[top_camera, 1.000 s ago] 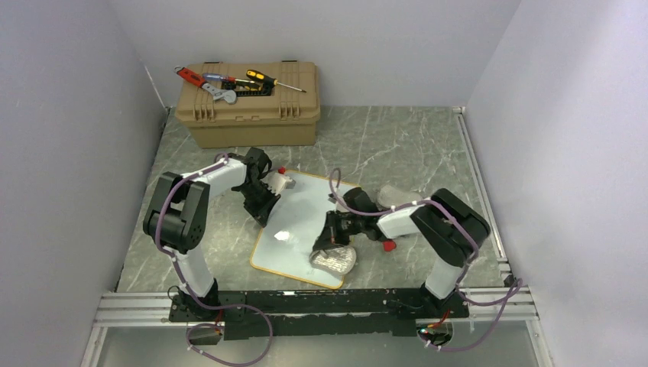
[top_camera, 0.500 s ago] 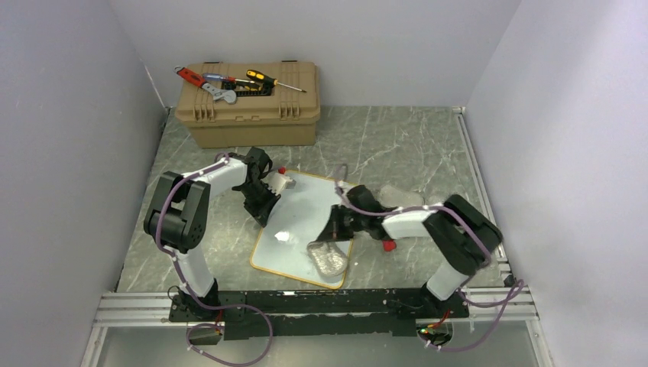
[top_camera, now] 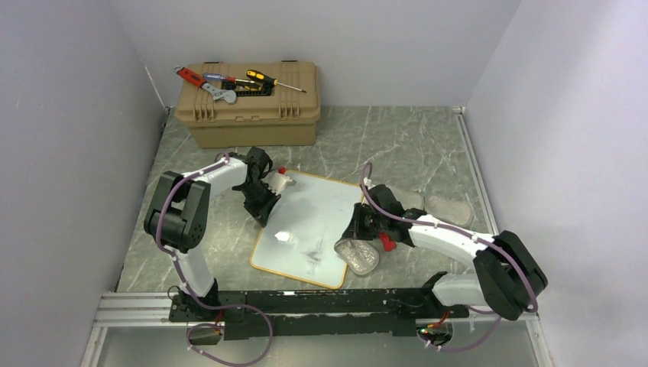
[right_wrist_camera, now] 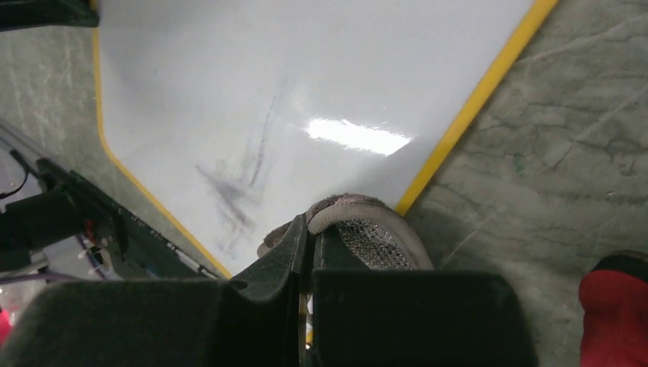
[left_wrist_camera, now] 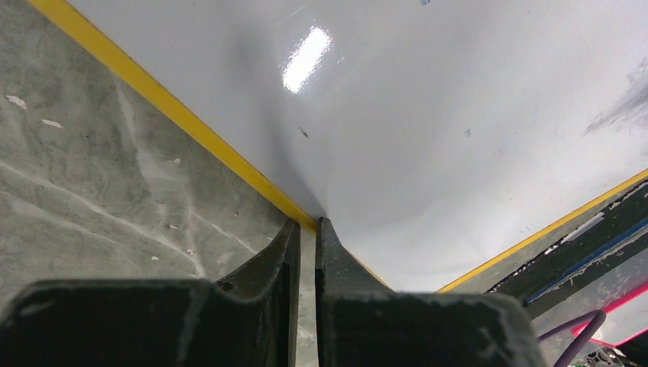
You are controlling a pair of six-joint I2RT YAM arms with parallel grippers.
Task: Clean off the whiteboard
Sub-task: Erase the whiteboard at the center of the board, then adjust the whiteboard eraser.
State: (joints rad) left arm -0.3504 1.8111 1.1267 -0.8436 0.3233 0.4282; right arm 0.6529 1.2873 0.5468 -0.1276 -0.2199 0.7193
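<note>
A: Top: whiteboard [top_camera: 309, 218] lies flat at the middle of the table [top_camera: 413, 145]. Left gripper [top_camera: 262, 212] on its far-left edge. Right gripper [top_camera: 356, 241] at its near-right edge, holding a grey pad [top_camera: 361, 258].
B: Left wrist?
A: Jaws nearly closed, tips touching the yellow frame [left_wrist_camera: 191, 130].
B: Right wrist?
A: Clamped on the pad, which overlaps the frame. Dark smudges [right_wrist_camera: 229, 195] on the board left of it.

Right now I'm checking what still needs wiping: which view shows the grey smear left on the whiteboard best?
Right wrist: the smear lies close and sharp on the whiteboard. Top external shows only faint streaks; left wrist catches just a trace at its right edge.
</note>
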